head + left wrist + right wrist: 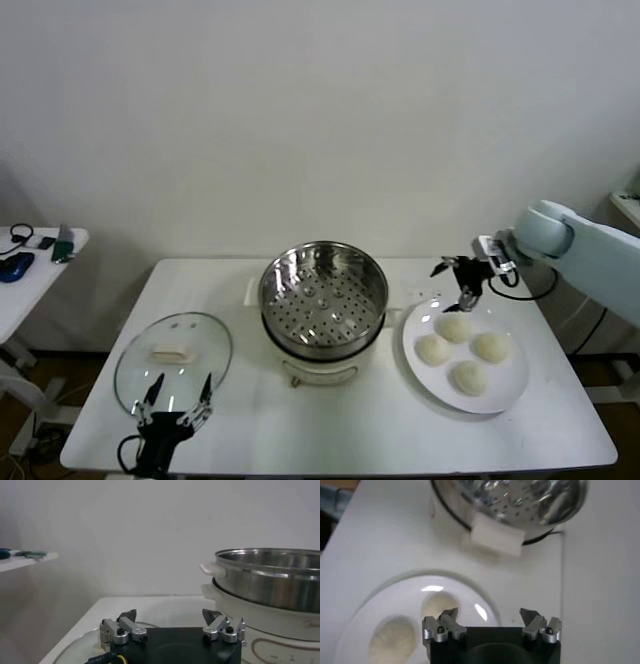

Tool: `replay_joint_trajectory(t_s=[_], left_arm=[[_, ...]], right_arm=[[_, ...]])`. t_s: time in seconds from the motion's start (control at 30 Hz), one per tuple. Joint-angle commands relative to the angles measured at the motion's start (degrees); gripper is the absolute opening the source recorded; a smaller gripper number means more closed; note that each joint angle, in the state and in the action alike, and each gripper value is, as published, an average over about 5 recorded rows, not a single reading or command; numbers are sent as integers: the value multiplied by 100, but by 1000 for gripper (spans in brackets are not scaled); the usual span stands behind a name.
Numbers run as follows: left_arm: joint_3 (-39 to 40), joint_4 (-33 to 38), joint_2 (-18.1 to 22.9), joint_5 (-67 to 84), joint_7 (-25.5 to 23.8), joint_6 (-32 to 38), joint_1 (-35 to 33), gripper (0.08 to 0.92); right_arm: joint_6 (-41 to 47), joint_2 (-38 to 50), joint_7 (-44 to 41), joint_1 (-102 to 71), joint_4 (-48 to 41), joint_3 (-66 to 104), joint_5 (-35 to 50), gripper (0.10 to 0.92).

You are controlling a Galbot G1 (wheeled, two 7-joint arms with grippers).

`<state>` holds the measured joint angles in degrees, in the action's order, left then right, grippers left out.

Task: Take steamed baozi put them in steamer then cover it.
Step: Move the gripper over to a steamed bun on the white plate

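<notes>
Left claw is hanging open over the near edge of the cover, lying flat on the worktop. Steamer is standing centre. Right claw is hovering open above four steamed baozi sitting on a white plate.

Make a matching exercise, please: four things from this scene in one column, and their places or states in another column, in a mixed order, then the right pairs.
Things:
1. steamed baozi
2. steamer
3. glass lid
4. right gripper

Places or states:
A. lying flat on the table near the left gripper
B. open, above the far edge of the plate
C. four together on the white plate
D. empty, in the middle of the table, on the cream pot base

Pairs: 1-C, 2-D, 3-A, 4-B
</notes>
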<state>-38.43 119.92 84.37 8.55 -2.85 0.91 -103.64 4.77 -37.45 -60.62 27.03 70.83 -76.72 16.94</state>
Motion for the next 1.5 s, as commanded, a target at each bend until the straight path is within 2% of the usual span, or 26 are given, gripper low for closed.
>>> replay_joint_trajectory(t_s=[0.03,0.53,0.93,1.03,1.27,1.5], left_arm=[[3,52,15,-27,-5,39,-66,823],[16,-154,145,-173,15,101,4,823],[-4,-239,125,-134,3,89,71,823],[-11,-246,114,-128,4,88,64,823],[3,-262,99,-131,15,95,83,823],[-6,-251,90,-127,26,85,108,823]], right_arm=[[543,-382,-165,141,-599,-1086,17,823],[377,-1202,385,-1475,-2027,592,-640,823],[486,-1411,403,-1621,-2109,616,-651,822],[501,-1397,405,-1598,-2059,586,-652,795],[458,-1373,338,-1500,-1966,558,-679,642],[-212,-1250,27,-117,-1286,-133,-695,611]])
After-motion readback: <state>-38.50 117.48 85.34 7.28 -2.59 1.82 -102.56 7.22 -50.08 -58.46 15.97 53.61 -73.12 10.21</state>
